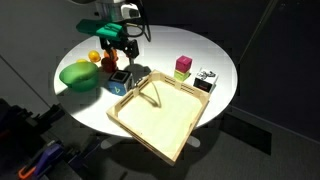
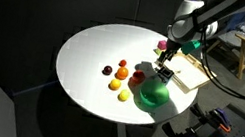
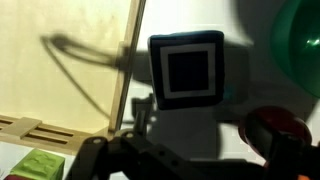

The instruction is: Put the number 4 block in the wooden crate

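We're holding the claw [image 1: 118, 60] over the table [image 1: 170, 45] with its fingers spread and nothing between them, as far as the blurry wrist view is letting us tell. The number 4 block [image 3: 187, 68] is sitting pretty much straight below, black face with a white square outline up. It's on the table just outside the wooden crate [image 3: 60, 60], right beside the crate's rim and not in it. On the block's side away from the crate, the green bowl [image 3: 300, 50] is crowding in. It's a cube, so there's no long axis to worry about. We're guessing it's a straight drop, with one finger squeezing into that narrow gap by the crate's rim.
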Available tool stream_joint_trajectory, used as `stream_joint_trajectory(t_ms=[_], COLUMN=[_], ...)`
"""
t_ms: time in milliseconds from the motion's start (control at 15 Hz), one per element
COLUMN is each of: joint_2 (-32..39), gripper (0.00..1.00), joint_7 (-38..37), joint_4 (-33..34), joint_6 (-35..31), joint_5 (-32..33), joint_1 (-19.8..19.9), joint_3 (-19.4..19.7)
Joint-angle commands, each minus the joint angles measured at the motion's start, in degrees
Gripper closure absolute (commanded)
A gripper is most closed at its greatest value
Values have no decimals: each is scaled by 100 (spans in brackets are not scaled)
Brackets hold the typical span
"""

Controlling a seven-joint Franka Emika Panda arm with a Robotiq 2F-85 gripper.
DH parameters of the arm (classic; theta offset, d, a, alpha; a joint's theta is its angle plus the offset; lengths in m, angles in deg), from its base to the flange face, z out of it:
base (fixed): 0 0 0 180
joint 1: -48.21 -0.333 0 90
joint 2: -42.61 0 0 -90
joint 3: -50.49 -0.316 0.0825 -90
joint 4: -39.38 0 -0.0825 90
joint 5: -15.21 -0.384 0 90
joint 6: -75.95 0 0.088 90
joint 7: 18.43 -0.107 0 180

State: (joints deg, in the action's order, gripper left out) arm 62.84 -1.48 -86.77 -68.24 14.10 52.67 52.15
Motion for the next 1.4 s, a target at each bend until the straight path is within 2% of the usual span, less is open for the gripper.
stream_joint_trajectory(t_ms=[0, 333, 1067, 1200, 1333], joint_2=[331, 527, 744, 781, 790], gripper=[0, 0, 0, 27, 44], joint_7=[-88, -138, -93, -103, -145], joint_4=[258, 268, 213, 236, 248], joint_6=[-65, -163, -462, -400, -365], joint_5=[254, 465, 399, 396, 406], joint_1=[-24, -40, 23, 28, 17], joint_3=[-44, -26, -76, -72, -53])
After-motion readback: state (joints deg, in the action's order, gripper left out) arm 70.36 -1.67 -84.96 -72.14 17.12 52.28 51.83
